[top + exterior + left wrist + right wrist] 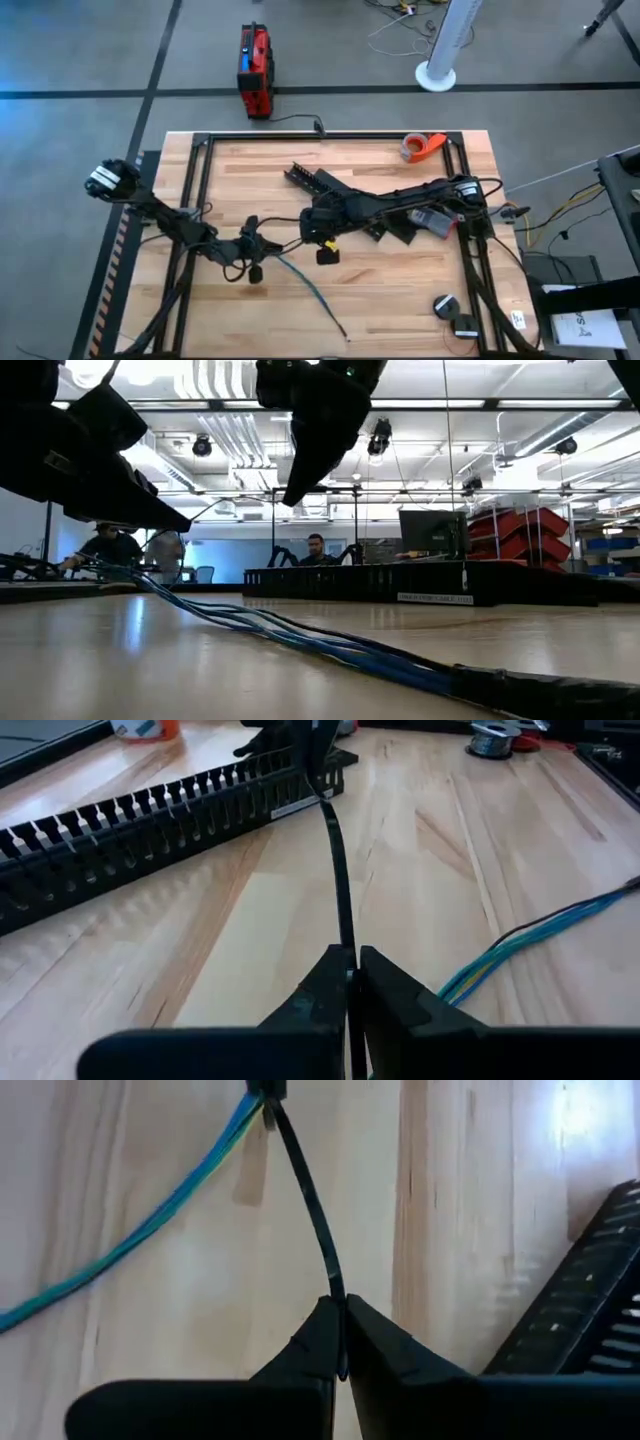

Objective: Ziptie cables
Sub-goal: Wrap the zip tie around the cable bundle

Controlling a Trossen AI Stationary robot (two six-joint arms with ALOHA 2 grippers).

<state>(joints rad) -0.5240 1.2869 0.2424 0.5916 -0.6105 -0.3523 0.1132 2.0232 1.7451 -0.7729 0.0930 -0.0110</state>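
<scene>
the zip tie [338, 870] is being stretched between the two arms, and it seems already looped on the cables [312, 290], since in the right wrist view its far end is meeting the bundle at a small dark head. so i judge the threading to be done and the tightening to be under way; cinching it fully, and perhaps trimming the tail, is looking like what is left. whether the loop is snug already cannot be told from here.

the left gripper [352, 982] is sitting near the middle of the worktop [400, 300], left of the right one, with its jaws pressed together and pinching the black strap, which is running away from it toward the slotted rail [150, 835]. the right gripper [340, 1342] is hovering just beside it, above the worktop's centre, its jaws likewise closed on the zip tie's strap [310, 1210].

the cables, blue, green and dark, are lying on the wood as a thin bunch trailing from between the two grippers toward the near edge of the worktop. in the low view they are running flat along the surface [300, 635], beneath the raised arms. in each wrist view the bundle is lying off to one side of the jaws, apart from the fingers and joined only through the strap.
</scene>
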